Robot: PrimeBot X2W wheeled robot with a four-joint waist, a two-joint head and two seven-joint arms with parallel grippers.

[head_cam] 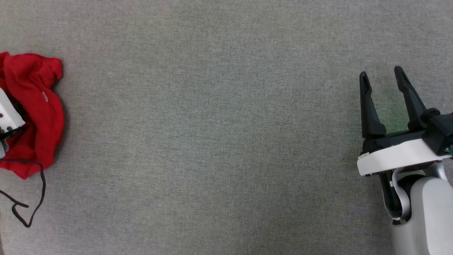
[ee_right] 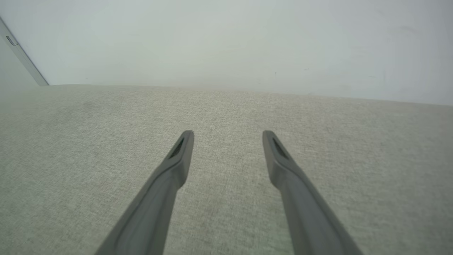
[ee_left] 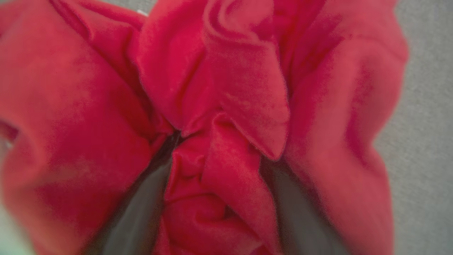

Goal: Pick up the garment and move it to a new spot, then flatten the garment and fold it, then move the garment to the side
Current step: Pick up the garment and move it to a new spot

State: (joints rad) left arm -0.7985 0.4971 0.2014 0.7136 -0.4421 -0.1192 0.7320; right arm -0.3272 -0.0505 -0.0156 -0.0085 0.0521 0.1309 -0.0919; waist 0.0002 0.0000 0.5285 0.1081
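In the head view, a crumpled red soft-fabric sports shirt [head_cam: 35, 106] lies at the far left edge of a grey woven-fabric counter [head_cam: 212, 141], with the left arm's white casing [head_cam: 9, 117] over it. A thin black cord [head_cam: 43, 193] trails just below. The right gripper [head_cam: 381, 72] is at the lower right, well apart from the shirt.

In the left wrist view, the left gripper [ee_left: 221, 152] is sunk in the bunched shirt [ee_left: 230, 88], its grey fingers [ee_left: 141, 212] apart with a fold between them.

In the right wrist view, the right gripper [ee_right: 228, 134] has its fingers [ee_right: 170, 177] spread wide above the bare counter [ee_right: 70, 159].
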